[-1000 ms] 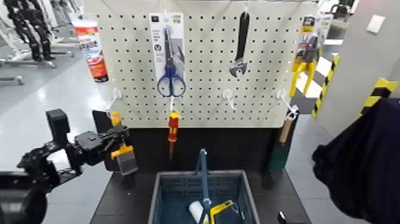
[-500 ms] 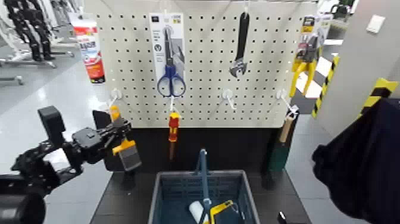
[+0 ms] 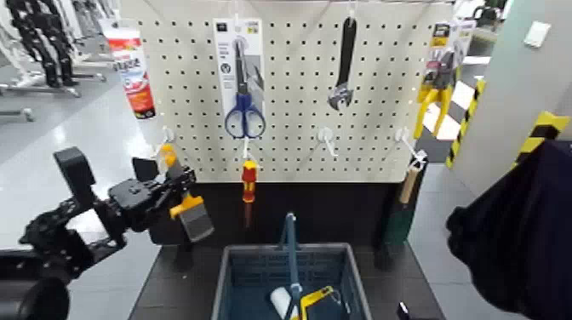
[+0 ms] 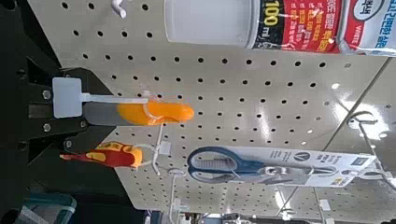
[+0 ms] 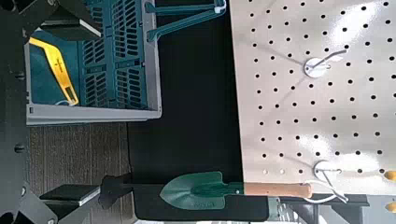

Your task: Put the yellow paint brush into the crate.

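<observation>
The yellow paint brush [image 3: 189, 209] hangs tilted in the air in front of the pegboard's lower left, bristles down. My left gripper [image 3: 173, 194] is shut on it near the ferrule. In the left wrist view the orange handle [image 4: 154, 112] sticks out past the left gripper [image 4: 67, 112] toward the board. The blue-grey crate [image 3: 228, 271] with its upright blue handle stands on the dark table, below and to the right of the brush. In the right wrist view the crate [image 5: 117, 56] shows from above, with my right gripper [image 5: 47, 103] open and empty, parked off it.
On the pegboard [image 3: 383, 111] hang packaged scissors [image 3: 243, 94], a wrench [image 3: 343, 68], a red-and-yellow screwdriver [image 3: 248, 180], yellow pliers [image 3: 438, 81], a tube [image 3: 129, 68] and a green trowel [image 5: 201, 191]. The crate holds a yellow-edged item [image 3: 319, 302]. A dark blue mass [image 3: 511, 230] fills the right.
My left gripper has carried the brush to the right and slightly up, off the left hook, and the brush now tilts more. Nothing else has moved.
</observation>
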